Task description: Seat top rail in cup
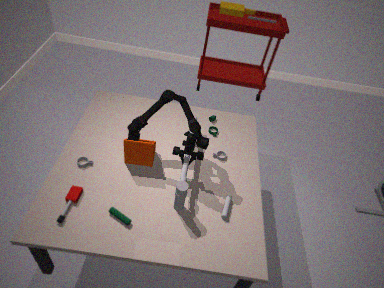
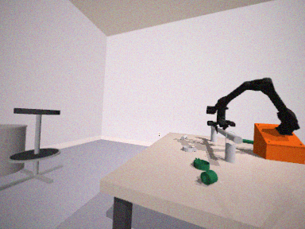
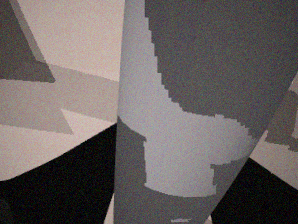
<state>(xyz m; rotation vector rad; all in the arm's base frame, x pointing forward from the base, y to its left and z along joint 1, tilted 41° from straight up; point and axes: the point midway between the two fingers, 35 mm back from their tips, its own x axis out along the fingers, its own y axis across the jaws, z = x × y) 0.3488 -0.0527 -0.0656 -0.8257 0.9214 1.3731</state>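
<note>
Jaws (image 1: 185, 159) (image 2: 222, 128) gripping (firmly), smooth grey rail (image 1: 184, 171) (image 2: 227, 133) (image 3: 200, 65), cylindrical

The fence top rail (image 1: 184, 172) (image 2: 228, 134) (image 3: 200, 60) was a smooth, straight, pale grey tube, held in my gripper (image 1: 186, 159) (image 2: 221, 126) (image 3: 165, 137) above the table. It lay lengthwise along the line of two upright, light grey round posts. In the exterior view, the nearer post (image 2: 230, 153) stood beneath the rail's near end, and the farther post (image 1: 179, 200) (image 2: 214, 134) stood beyond. From the wrist, shadow darkened much of the rail, around one bright patch. The cup and brace band were too small to make out, so I could not tell whether the cut end was seated.
</note>
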